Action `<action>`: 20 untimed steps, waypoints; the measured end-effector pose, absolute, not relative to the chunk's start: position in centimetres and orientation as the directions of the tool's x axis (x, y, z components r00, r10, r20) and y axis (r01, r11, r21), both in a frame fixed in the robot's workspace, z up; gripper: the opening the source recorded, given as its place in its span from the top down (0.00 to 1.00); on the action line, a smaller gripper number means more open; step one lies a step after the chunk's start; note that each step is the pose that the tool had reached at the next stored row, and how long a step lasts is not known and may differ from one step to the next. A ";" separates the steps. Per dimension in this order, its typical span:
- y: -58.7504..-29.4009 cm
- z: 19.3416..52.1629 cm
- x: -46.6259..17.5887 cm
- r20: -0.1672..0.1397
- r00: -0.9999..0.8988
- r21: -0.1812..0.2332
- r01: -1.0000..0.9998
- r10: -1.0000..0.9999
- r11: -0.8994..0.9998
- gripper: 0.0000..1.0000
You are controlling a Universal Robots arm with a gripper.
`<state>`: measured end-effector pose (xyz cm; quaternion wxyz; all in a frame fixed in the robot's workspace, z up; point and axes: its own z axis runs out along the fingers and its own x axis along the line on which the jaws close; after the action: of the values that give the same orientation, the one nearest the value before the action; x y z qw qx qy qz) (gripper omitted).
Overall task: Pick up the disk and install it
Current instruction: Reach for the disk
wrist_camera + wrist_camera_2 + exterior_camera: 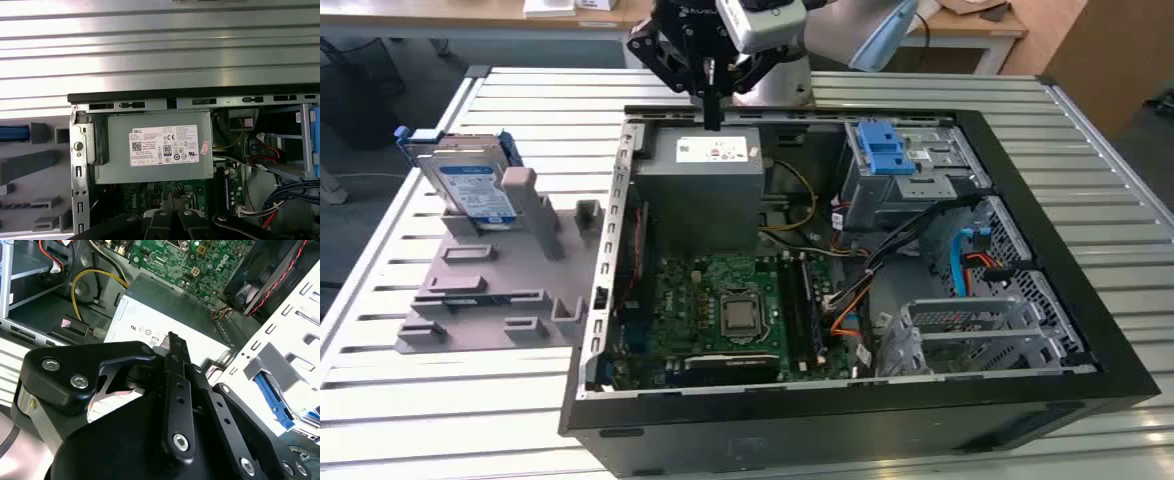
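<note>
The disk (467, 185), silver with a white-and-blue label and a blue frame, stands on edge in a grey holder (494, 290) on the table, at the exterior view's left of the computer case. My gripper (711, 112) hangs over the case's far edge, above the grey power-supply box (707, 170), well apart from the disk. Its black fingers are shut together with nothing between them. The second wrist view shows the gripper (172, 340) (170, 202) over the power-supply box (155, 150).
The open black computer case (1067, 330) lies on a slatted metal table (400, 390). Inside are a green motherboard (734, 300), loose cables (907, 250), a blue latch (881, 150) on a metal bay, and a metal drive cage (974, 335).
</note>
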<state>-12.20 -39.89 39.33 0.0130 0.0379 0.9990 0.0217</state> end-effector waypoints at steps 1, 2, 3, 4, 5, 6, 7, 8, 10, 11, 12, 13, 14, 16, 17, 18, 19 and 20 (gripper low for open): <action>-39.9 39.3 -12.2 -0.024 -0.997 0.044 0.075 0.076 0.996 0.89; -39.9 39.3 -12.2 -0.024 -0.997 0.044 0.075 0.076 0.996 0.89; -39.9 39.3 -12.2 -0.024 -0.997 0.044 0.075 0.076 0.996 0.89; -39.9 39.3 -12.2 -0.024 -0.997 0.044 0.075 0.076 0.996 0.89; -39.9 39.3 -12.2 -0.024 -0.997 0.044 0.075 0.076 0.996 0.89; -39.9 39.3 -12.2 -0.024 -0.997 0.044 0.075 0.076 0.996 0.89; -39.9 39.3 -12.3 -0.024 -0.997 0.044 0.075 0.076 0.996 0.89; -39.9 39.3 -12.3 -0.024 -0.997 0.044 0.075 0.076 0.996 0.89; -39.9 39.3 -12.3 -0.024 -0.997 0.044 0.075 0.076 0.996 0.89; -39.9 39.3 -12.3 -0.024 -0.997 0.044 0.075 0.076 0.996 0.89; -39.9 39.3 -12.4 -0.024 -0.997 0.044 0.075 0.076 0.996 0.89; -39.9 39.3 -12.4 -0.024 -0.997 0.044 0.075 0.076 0.996 0.89; -39.9 39.3 -12.4 -0.024 -0.997 0.044 0.075 0.076 0.996 0.89; -39.9 39.3 -12.4 -0.024 -0.997 0.044 0.075 0.076 0.996 0.89; -39.9 39.3 -12.4 -0.024 -0.997 0.044 0.075 0.076 0.996 0.89; -39.9 39.3 -12.5 -0.024 -0.997 0.044 0.075 0.076 0.996 0.89; -39.9 39.3 -12.5 -0.024 -0.997 0.044 0.075 0.076 0.996 0.89; -39.9 39.3 -12.5 -0.024 -0.997 0.044 0.075 0.076 0.996 0.89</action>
<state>-12.52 -39.89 39.32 0.0131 0.0379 0.9990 0.0217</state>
